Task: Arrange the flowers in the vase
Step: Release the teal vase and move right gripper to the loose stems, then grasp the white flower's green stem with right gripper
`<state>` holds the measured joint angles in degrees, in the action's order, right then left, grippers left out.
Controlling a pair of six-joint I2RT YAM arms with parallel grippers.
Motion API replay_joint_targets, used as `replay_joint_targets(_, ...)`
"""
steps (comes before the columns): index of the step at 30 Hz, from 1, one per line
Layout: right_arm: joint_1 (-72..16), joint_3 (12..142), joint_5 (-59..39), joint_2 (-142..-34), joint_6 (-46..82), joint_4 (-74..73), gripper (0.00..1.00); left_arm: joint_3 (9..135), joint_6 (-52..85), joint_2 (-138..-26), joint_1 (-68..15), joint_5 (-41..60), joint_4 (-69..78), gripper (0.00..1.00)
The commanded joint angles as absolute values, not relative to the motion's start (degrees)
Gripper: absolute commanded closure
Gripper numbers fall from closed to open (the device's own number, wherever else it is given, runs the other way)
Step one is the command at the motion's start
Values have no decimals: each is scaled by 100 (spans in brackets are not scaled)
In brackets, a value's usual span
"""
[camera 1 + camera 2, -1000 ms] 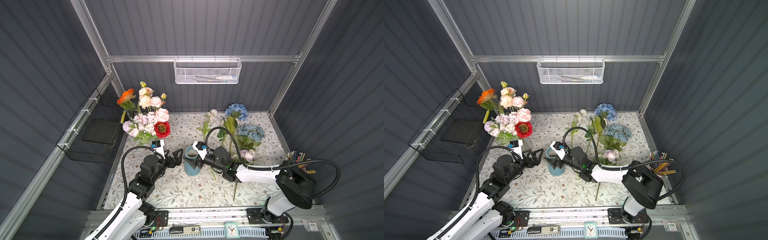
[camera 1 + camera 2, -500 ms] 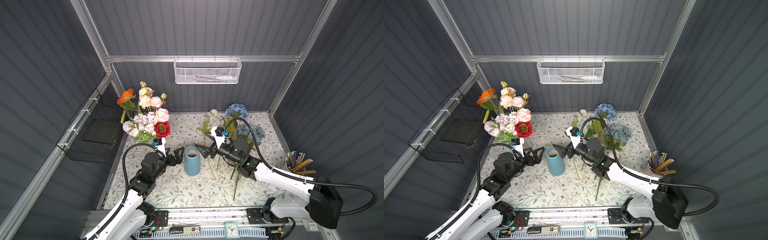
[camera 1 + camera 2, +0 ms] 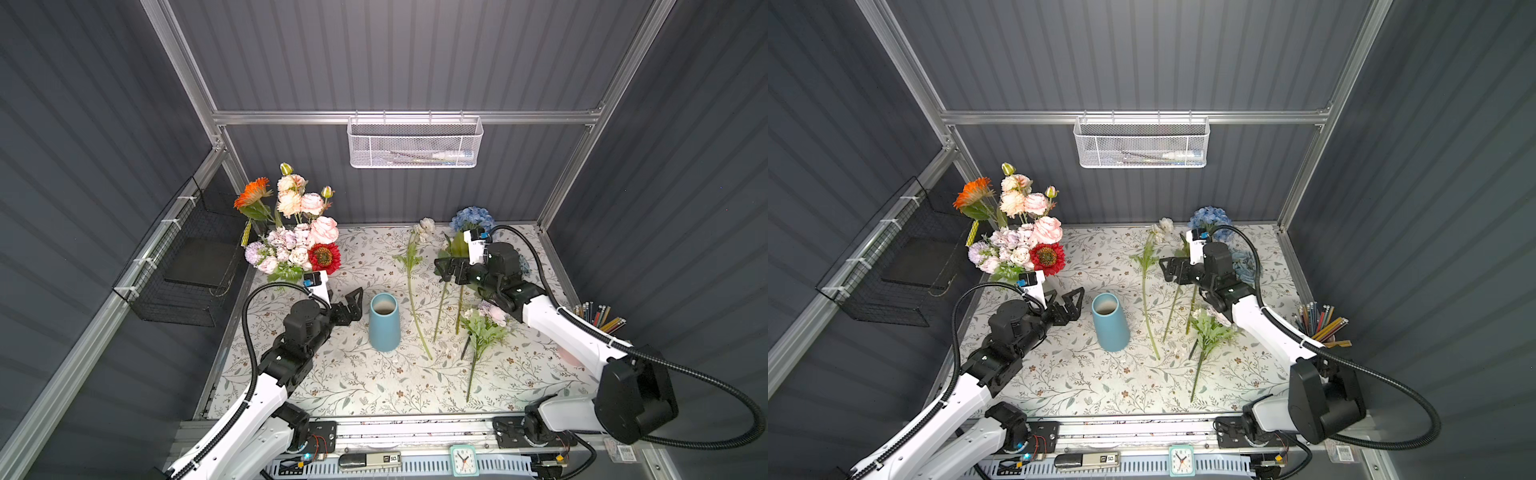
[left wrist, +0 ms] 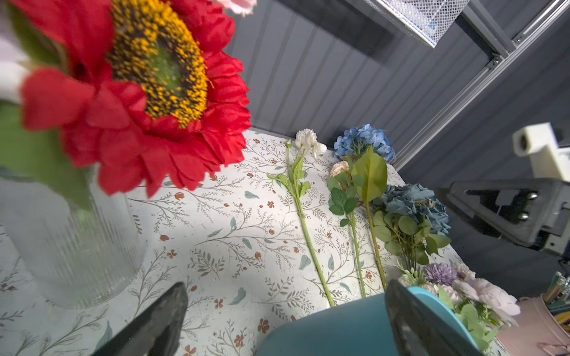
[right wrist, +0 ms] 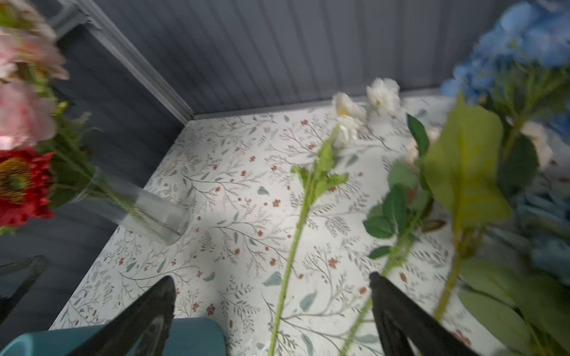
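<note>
An empty blue vase (image 3: 384, 322) (image 3: 1109, 322) stands upright mid-table. To its right several flowers lie flat: a white-headed stem (image 3: 411, 282) (image 5: 296, 234), a rose stem (image 4: 351, 222), a blue hydrangea (image 3: 471, 218) (image 3: 1208, 216) and a pale leafy bunch (image 3: 482, 328). My left gripper (image 3: 353, 305) (image 3: 1074, 304) (image 4: 287, 285) is open just left of the vase (image 4: 339, 329), holding nothing. My right gripper (image 3: 442, 270) (image 3: 1167, 270) (image 5: 272, 279) hovers open above the lying stems. In the right wrist view the white-headed stem runs between its fingers, untouched.
A clear ribbed glass vase (image 4: 71, 246) at the back left holds a bouquet (image 3: 291, 232) with a red daisy (image 4: 148, 86). A pencil cup (image 3: 598, 318) stands at the right edge. A black wire basket (image 3: 183, 270) hangs on the left wall, a white mesh basket (image 3: 415, 143) on the back wall.
My right arm has pulled away from the vase's mouth, to the right and back, and now hangs over the lying stems. The left arm has barely moved.
</note>
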<state>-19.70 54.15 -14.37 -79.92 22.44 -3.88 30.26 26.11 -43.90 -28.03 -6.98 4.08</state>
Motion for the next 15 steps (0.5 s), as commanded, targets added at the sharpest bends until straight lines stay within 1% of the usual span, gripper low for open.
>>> replay_joint_targets(1, -1890, 5744, -1467, -8279, 2415, 484, 6, 3087, 2569, -4436, -2786, -955, 181, 0)
replay_joint_targets(5, -1894, 6334, -1299, -9034, 2553, 1213, 13, 3164, 2592, -4553, -2786, -828, 88, 0)
replay_joint_targets(8, -2005, 6788, -1405, -9636, 2597, 1565, 17, 3116, 2511, -4478, -2786, -512, 249, 0)
replay_joint_targets(10, -2215, 7110, -1302, -9948, 2482, 1754, 21, 3094, 2475, -4452, -2786, -391, 328, 0)
replay_joint_targets(13, -2622, 7745, -864, -10479, 2111, 2180, 27, 3087, 2428, -4447, -2786, -344, 318, 0)
replay_joint_targets(15, -2842, 8275, -654, -10921, 1882, 2646, 32, 3094, 2417, -4451, -2786, -323, 294, 0)
